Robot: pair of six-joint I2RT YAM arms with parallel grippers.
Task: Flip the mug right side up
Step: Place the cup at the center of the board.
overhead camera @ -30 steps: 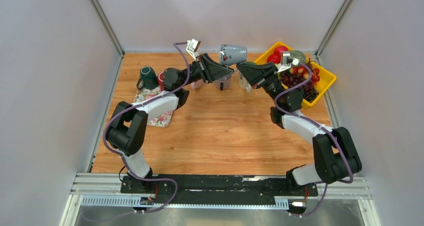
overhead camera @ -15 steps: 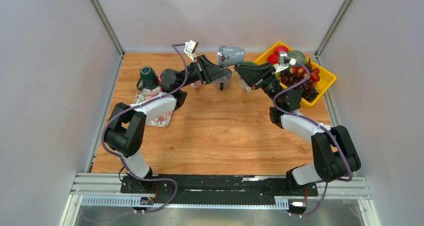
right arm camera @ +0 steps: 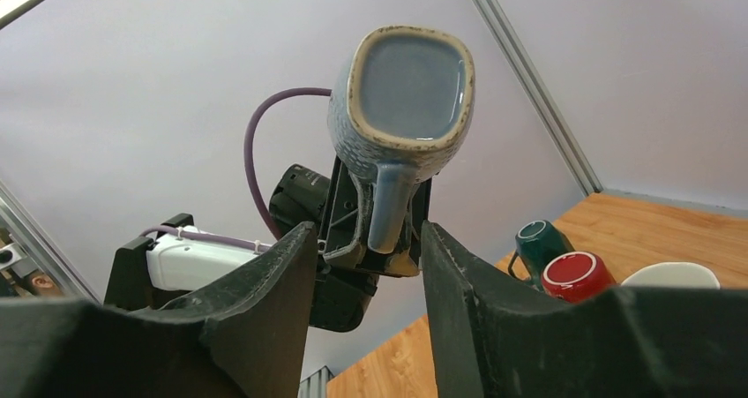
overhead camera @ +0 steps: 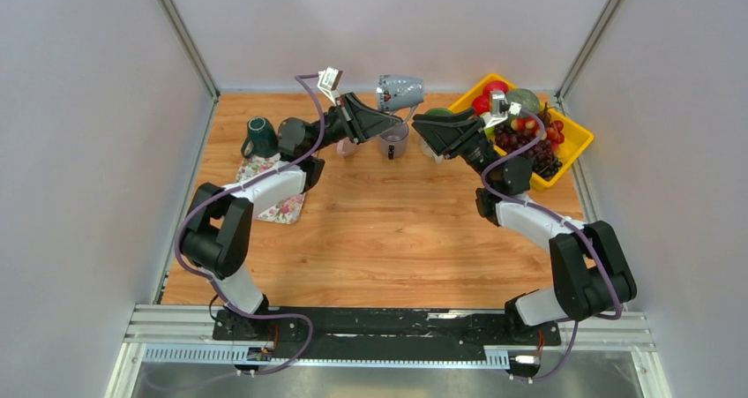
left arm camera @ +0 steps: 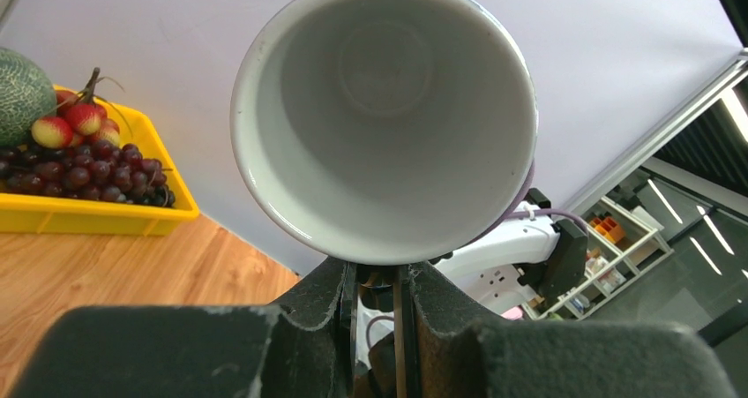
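Observation:
The grey speckled mug (overhead camera: 400, 92) hangs in the air near the back of the table, lying about on its side. My left gripper (overhead camera: 392, 117) is shut on its handle from below. In the left wrist view the mug's white inside (left arm camera: 384, 116) faces the camera above the closed gripper (left arm camera: 377, 283). In the right wrist view I see its grey base (right arm camera: 410, 76) and handle (right arm camera: 388, 206). My right gripper (right arm camera: 366, 230) is open and empty; in the top view it (overhead camera: 418, 127) sits just right of and below the mug, not touching it.
A green mug (overhead camera: 259, 137) and a red mug (overhead camera: 284, 139) stand upside down by a floral cloth (overhead camera: 282, 206) at the left. A lilac mug (overhead camera: 394, 142) and a white one (overhead camera: 430, 147) stand under the arms. A yellow fruit tray (overhead camera: 575, 133) is at the back right.
My left gripper has carried the grey mug a little left. My right gripper has opened.

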